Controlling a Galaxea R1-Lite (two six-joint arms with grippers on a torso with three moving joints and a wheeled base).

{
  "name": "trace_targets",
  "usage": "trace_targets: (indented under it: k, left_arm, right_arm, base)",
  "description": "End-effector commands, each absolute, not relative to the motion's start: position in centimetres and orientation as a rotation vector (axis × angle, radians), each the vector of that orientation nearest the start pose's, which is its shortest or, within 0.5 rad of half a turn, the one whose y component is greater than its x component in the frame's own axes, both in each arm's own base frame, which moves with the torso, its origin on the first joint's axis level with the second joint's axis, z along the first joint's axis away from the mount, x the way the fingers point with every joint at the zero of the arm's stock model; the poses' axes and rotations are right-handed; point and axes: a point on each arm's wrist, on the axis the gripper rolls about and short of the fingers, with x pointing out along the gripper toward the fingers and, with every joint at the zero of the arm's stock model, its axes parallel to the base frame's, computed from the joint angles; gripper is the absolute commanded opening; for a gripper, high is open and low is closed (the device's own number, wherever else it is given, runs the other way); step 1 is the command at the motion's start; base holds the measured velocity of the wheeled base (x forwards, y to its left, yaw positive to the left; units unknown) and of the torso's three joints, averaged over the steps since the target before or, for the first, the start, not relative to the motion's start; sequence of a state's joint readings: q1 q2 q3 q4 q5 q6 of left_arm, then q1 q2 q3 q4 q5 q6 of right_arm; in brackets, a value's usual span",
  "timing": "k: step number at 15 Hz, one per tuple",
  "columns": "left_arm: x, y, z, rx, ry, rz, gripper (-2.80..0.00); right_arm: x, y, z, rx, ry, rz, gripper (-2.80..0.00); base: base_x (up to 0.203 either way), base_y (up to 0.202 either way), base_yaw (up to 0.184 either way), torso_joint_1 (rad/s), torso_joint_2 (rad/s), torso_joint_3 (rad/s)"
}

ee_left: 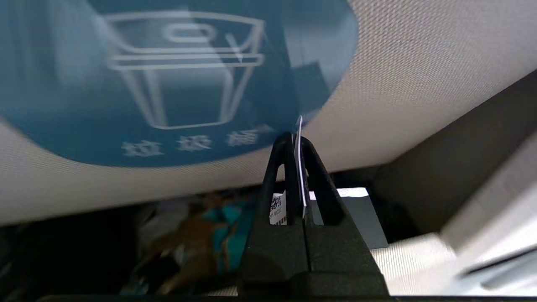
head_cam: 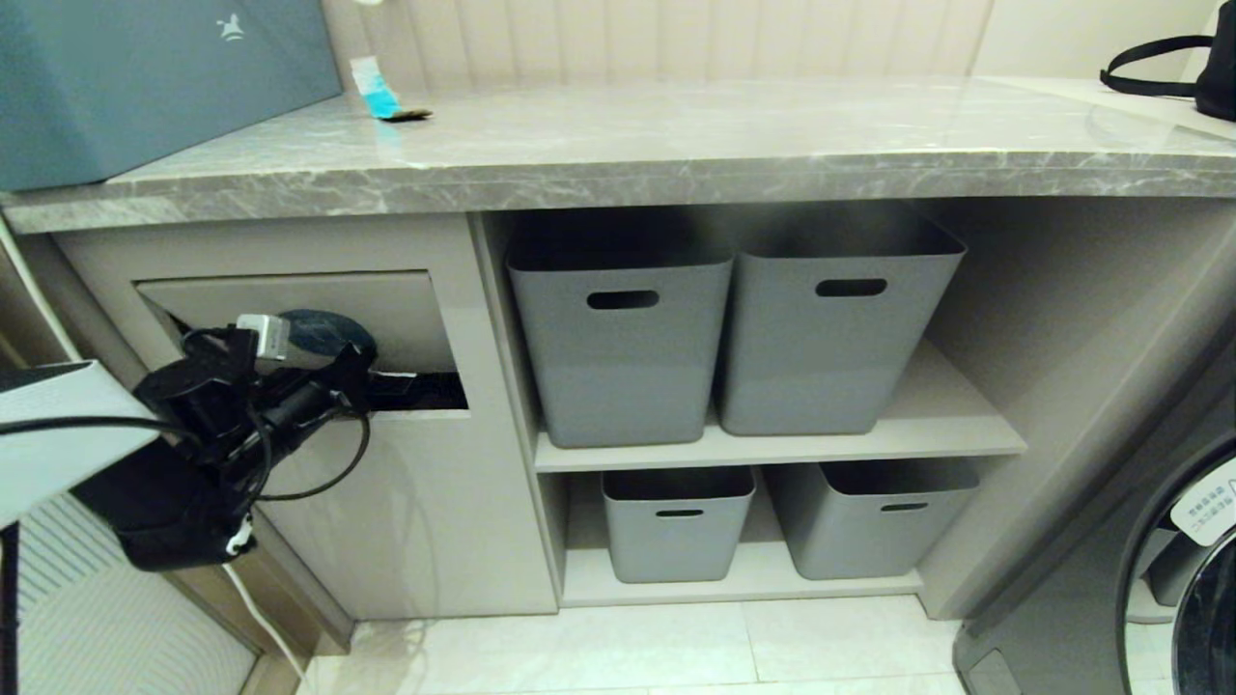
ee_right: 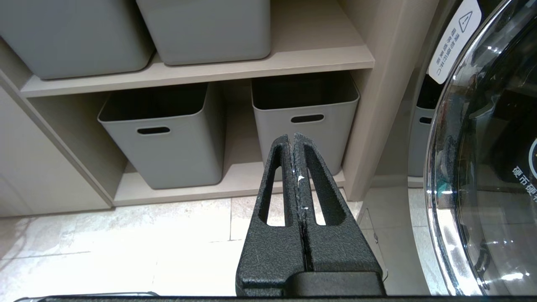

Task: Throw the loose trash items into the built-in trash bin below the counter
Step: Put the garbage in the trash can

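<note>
At the bin flap (ee_left: 419, 75), the left gripper (ee_left: 297, 140) is clamped on a thin white scrap (ee_left: 298, 167). Push past the flap's lower edge before releasing. Away from the flap, the right gripper (ee_right: 296, 140) is pressed together, empty.

The left arm (head_cam: 208, 425) is black, strung with looping black cables, behind a white shell panel (head_cam: 58, 425). Each tool, left tool (ee_left: 295, 144) and right tool (ee_right: 293, 144), has two tapered, rough-textured black fingers with long slots.

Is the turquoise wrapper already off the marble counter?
No, the turquoise wrapper lies on the counter beside the blue box.
</note>
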State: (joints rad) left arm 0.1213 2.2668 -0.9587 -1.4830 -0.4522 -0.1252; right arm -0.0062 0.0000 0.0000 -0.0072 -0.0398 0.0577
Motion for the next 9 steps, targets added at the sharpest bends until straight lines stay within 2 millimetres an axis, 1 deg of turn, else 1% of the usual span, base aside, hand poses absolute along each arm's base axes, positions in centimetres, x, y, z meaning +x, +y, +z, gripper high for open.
trace_targets:
  k: [1,4,5,9]
  left_arm:
    - [41.57,3.82,9.39,-0.081,-0.159,-0.345,-2.80]
    - [41.69,3.77,9.43,-0.089,-0.161,-0.346,-2.80]
    - [41.75,3.72,9.54,-0.088,-0.165,-0.348,0.00]
    - [42.47,3.89,10.31,-0.076,-0.209,-0.331,0.00]
  right_arm:
    - [-2.26,-0.08,7.59,0.058,-0.006,-0.046,-2.80]
    - [-2.26,-0.08,7.59,0.058,-0.006,-0.046,-2.80]
    - [-2.26,-0.08,7.59,0.058,-0.006,-0.046,-2.80]
    - [-2.26,-0.08,7.59,0.058,-0.006,-0.046,-2.80]
  base:
    - [0.000,0.000,0.000,0.000,0.00,0.000]
    - [0.000,0.000,0.000,0.000,0.00,0.000]
    - [0.000,0.000,0.000,0.000,0.00,0.000]
    - [0.000,0.000,0.000,0.000,0.00,0.000]
